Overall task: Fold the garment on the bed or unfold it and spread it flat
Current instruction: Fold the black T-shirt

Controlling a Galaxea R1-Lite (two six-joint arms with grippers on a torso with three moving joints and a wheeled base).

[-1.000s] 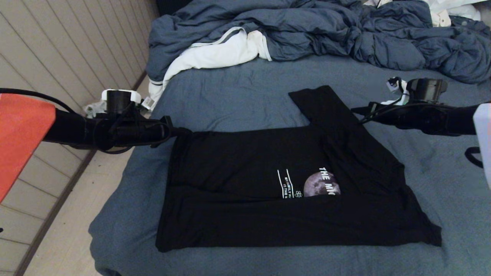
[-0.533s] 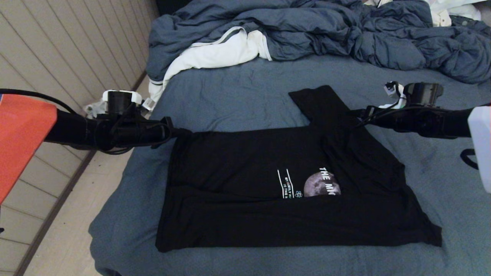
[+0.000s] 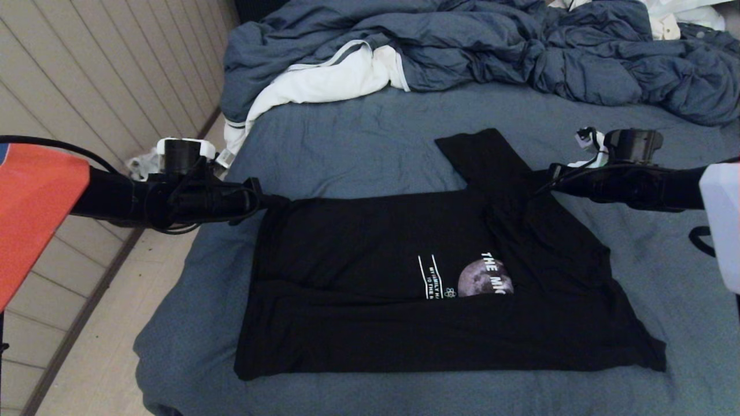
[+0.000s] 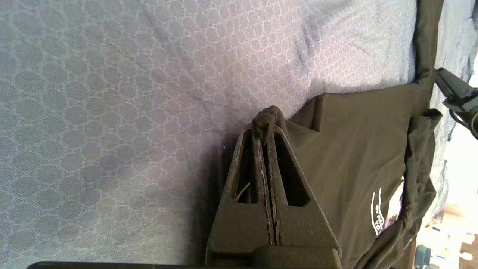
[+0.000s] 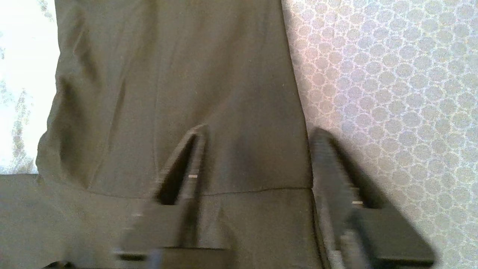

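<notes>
The black T-shirt (image 3: 439, 283), partly folded, lay across the blue-grey bed (image 3: 358, 150), its 1 free sleeve pointing toward 12 o'clock; the left gripper (image 4: 266, 129) had its fingers clamped on a bunched far corner of the hem at 9 o'clock. The right gripper (image 5: 257, 149) hovered at 2 o'clock with fingers apart, straddling the sleeve's edge and gripping nothing; the step looked like securing the second hold, which called for closing on the sleeve before both arms folded the cloth over.
</notes>
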